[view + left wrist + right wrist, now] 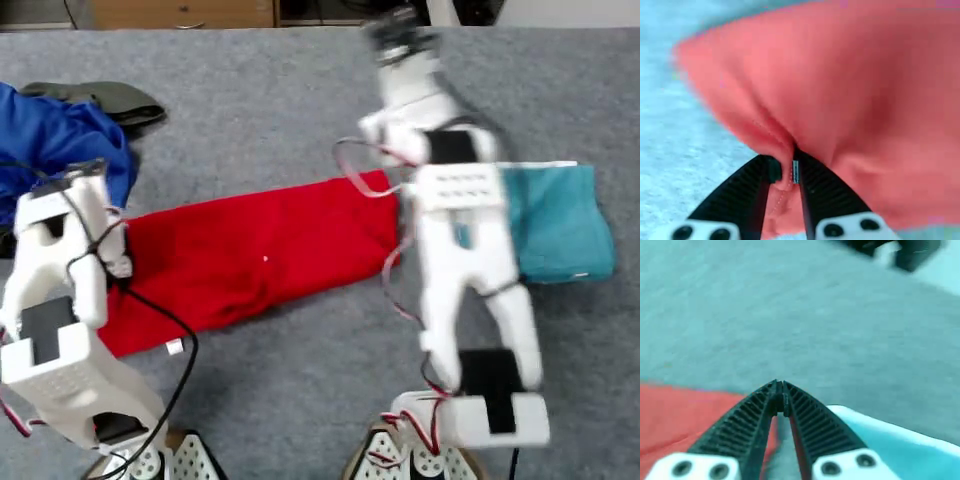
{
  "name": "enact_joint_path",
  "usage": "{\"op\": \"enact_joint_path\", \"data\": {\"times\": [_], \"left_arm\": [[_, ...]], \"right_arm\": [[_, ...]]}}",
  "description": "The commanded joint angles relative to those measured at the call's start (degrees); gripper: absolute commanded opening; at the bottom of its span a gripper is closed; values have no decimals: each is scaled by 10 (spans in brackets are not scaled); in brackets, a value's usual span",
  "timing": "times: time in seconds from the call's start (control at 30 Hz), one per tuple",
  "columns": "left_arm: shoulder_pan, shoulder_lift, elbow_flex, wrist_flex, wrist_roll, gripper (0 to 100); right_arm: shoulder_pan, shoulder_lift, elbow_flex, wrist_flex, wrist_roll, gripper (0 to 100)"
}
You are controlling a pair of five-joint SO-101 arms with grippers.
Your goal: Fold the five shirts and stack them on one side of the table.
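Grey table (300, 110) — red shirt (850, 90) pinched btw left fingers (747, 187).

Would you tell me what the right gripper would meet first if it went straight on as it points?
The right gripper would most likely meet the bare grey table first, past the red shirt and the teal shirt; how far off is unclear.

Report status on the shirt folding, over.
Left gripper shut on red shirt. Right gripper shut, empty, over the table. Teal shirt folded, set aside. Blue shirt bunched by left arm.
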Motion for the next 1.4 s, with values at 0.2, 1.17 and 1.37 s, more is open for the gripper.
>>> {"op": "enact_joint_path", "data": {"times": [0.2, 1.17, 1.37], "left_arm": [[155, -88, -171, 96, 89, 19], [514, 143, -532, 108, 299, 24], [542, 233, -658, 110, 304, 24]], "right_arm": [[151, -134, -19, -32, 64, 2], [334, -123, 22, -186, 52, 2], [334, -123, 22, -186, 52, 2]]}}
